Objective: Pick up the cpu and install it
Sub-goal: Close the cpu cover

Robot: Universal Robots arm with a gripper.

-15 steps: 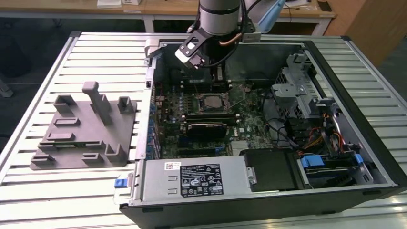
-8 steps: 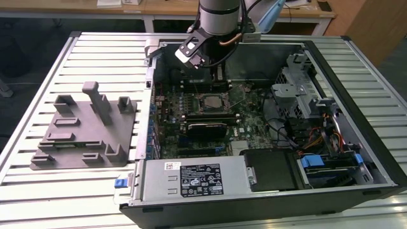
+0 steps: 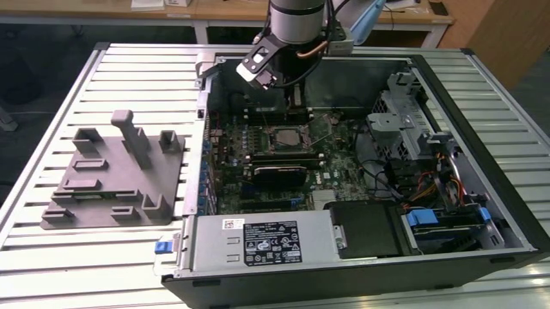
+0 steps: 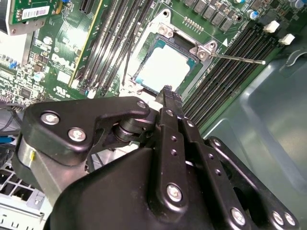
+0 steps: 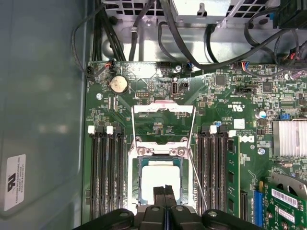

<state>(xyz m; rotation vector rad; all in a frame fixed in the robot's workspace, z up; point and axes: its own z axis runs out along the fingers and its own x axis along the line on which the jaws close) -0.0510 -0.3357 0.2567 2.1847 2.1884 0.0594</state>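
Hangs inside the open computer case (image 3: 344, 283) on the table (image 3: 86, 270), pincer (image 5: 164, 191) squeezed fully together, gripping nothing. Tips poised right over the cpu (image 5: 160, 176), seated flat in the socket (image 5: 133, 167) mid-board, retaining frame (image 5: 163, 108) flipped up.

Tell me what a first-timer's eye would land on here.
The open computer case lies flat on a slatted table, with the robot arm above it. In the first wrist view the black hand, fingers shut, hangs just over the shiny square cpu, which sits in the middle of the green board.
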